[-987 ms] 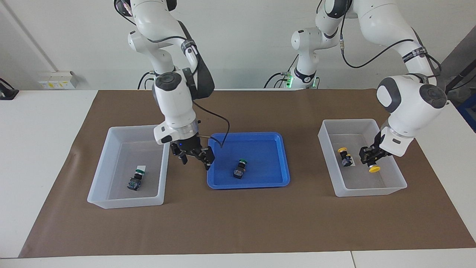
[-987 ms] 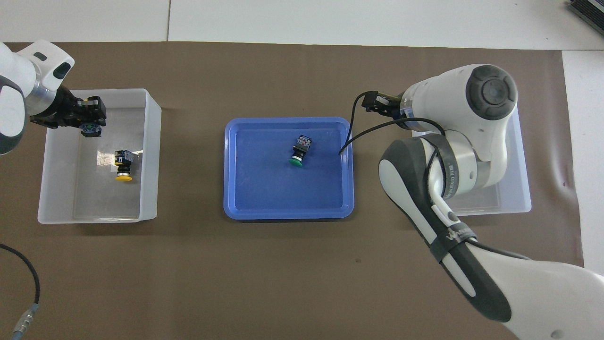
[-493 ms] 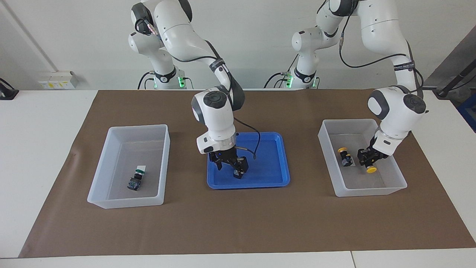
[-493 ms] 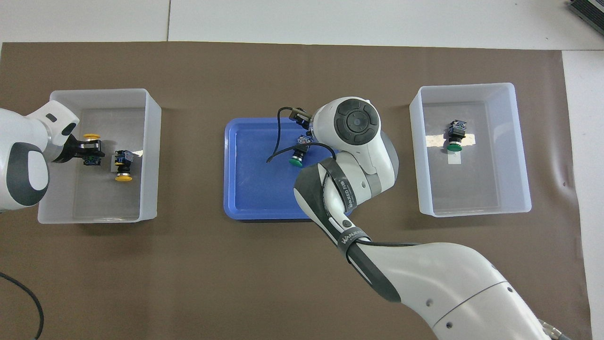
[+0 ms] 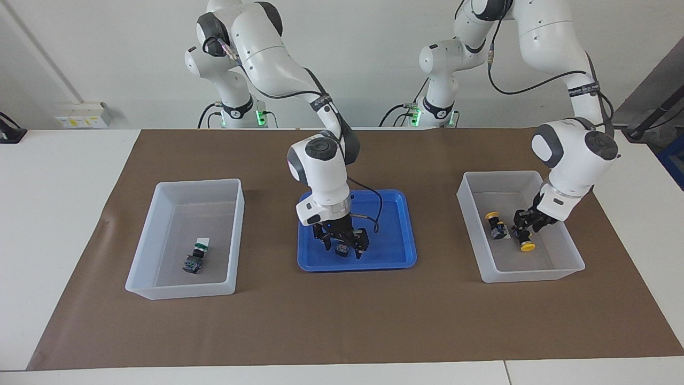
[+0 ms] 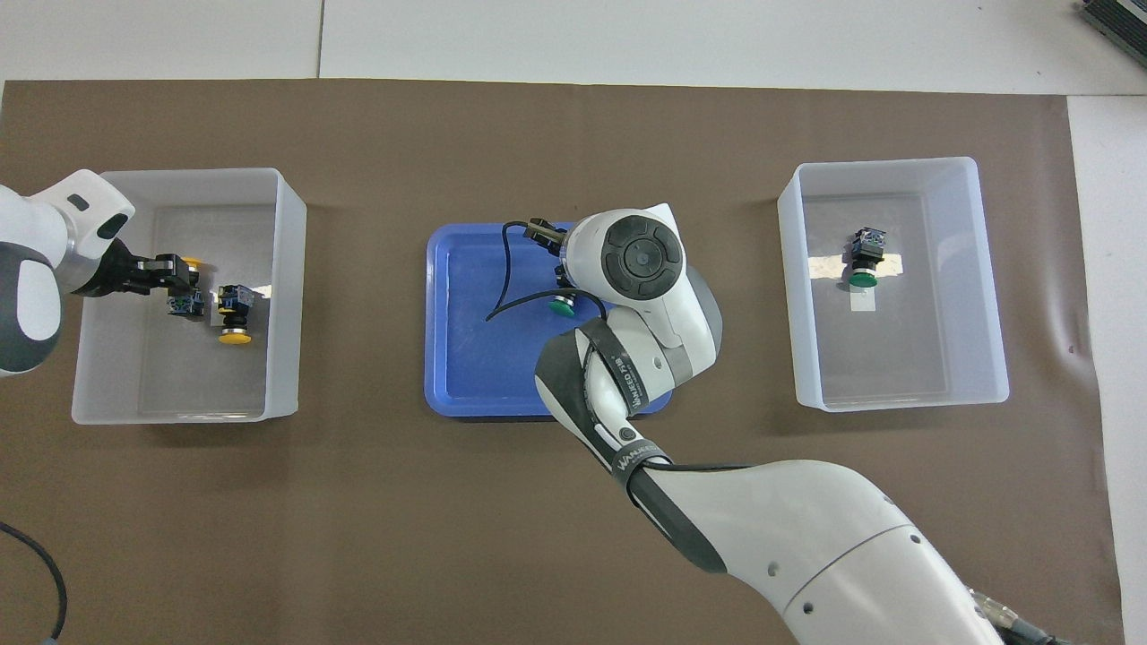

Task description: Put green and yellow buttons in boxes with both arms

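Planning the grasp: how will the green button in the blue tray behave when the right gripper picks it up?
The green button looks rigid: a blocky dark body, so it probably won't deform. It lies on its side in the blue tray, and its round cap may let it roll or pivot if nudged. The open right gripper straddles it, so it seems small and light.

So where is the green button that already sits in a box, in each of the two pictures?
Facing view: the green button lies low in the clear box at that picture's left edge, beside a small white label.
Overhead view: the same button lies in the box at that picture's right, toward the right arm's end of the table.
Shared landmark: the blue tray in the middle, next to that box in both views.
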Robot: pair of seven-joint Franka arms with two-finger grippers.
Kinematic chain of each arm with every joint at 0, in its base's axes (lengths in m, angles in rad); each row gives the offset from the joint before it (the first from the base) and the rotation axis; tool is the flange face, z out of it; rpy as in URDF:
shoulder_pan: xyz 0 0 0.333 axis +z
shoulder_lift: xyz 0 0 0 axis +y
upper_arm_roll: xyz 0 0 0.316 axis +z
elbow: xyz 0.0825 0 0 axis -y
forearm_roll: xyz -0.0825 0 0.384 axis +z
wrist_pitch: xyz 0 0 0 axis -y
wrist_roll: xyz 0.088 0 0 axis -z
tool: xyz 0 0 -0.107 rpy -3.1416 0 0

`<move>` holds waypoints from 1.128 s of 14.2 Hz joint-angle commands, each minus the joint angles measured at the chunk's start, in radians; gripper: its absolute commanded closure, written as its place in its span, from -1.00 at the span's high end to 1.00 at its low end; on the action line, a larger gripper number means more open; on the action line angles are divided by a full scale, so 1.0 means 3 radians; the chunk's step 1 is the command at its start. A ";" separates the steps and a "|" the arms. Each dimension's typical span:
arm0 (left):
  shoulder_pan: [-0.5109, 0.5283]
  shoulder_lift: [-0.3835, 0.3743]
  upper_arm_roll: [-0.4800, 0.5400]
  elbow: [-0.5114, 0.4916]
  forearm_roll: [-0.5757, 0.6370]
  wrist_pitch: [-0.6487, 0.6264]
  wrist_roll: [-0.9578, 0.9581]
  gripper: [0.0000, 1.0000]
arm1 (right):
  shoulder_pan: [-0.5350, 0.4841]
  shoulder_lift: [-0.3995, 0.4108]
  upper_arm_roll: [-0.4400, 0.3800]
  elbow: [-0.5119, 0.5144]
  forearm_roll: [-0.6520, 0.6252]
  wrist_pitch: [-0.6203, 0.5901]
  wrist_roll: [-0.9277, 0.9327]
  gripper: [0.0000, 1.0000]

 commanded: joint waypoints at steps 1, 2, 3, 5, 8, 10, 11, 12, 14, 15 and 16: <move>-0.0034 -0.0029 0.0006 0.0465 0.0063 -0.0675 0.0010 0.09 | -0.0004 -0.0032 0.0010 -0.0163 -0.0020 0.0035 -0.0130 1.00; -0.0085 -0.0044 0.0006 0.0614 0.0063 -0.0916 0.0005 0.08 | 0.0001 -0.0043 0.0015 -0.0169 -0.0025 0.0004 -0.0130 1.00; -0.0146 -0.0054 0.0016 0.0742 0.0063 -0.1120 -0.0010 0.08 | 0.0016 -0.0043 0.0015 -0.0159 -0.0026 -0.0006 -0.0135 0.71; -0.0213 -0.0069 0.0001 0.1033 0.0068 -0.1529 -0.0153 0.07 | 0.0016 -0.0043 0.0015 -0.0154 -0.0026 -0.0011 -0.0135 0.06; -0.0433 -0.0252 -0.0009 0.1193 0.0063 -0.1859 -0.0338 0.07 | 0.0021 -0.0048 0.0015 -0.0128 0.0000 -0.0103 -0.0125 -1.00; -0.0464 -0.0432 -0.0014 0.1177 0.0057 -0.2001 -0.0333 0.07 | -0.0004 -0.0109 0.0015 -0.0113 0.0020 -0.0200 -0.0130 -1.00; -0.0464 -0.0513 -0.0019 0.1178 0.0047 -0.2068 -0.0333 0.07 | -0.0050 -0.0210 0.0015 -0.0113 0.0021 -0.0322 -0.0135 -1.00; -0.0469 -0.0590 -0.0039 0.1172 0.0037 -0.2139 -0.0328 0.07 | -0.0101 -0.0318 0.0015 -0.0113 0.0021 -0.0450 -0.0156 -1.00; -0.0515 -0.0693 -0.0060 0.1137 0.0037 -0.2277 -0.0338 0.08 | -0.0259 -0.0604 0.0020 -0.0123 0.0026 -0.0720 -0.0262 -1.00; -0.0530 -0.0769 -0.0060 0.1030 0.0032 -0.2283 -0.0338 0.10 | -0.0366 -0.0762 0.0020 -0.0123 0.0031 -0.0894 -0.0415 -1.00; -0.0530 -0.0861 -0.0065 0.0888 0.0032 -0.2283 -0.0343 0.13 | -0.0479 -0.0900 0.0025 -0.0123 0.0056 -0.1058 -0.0579 -1.00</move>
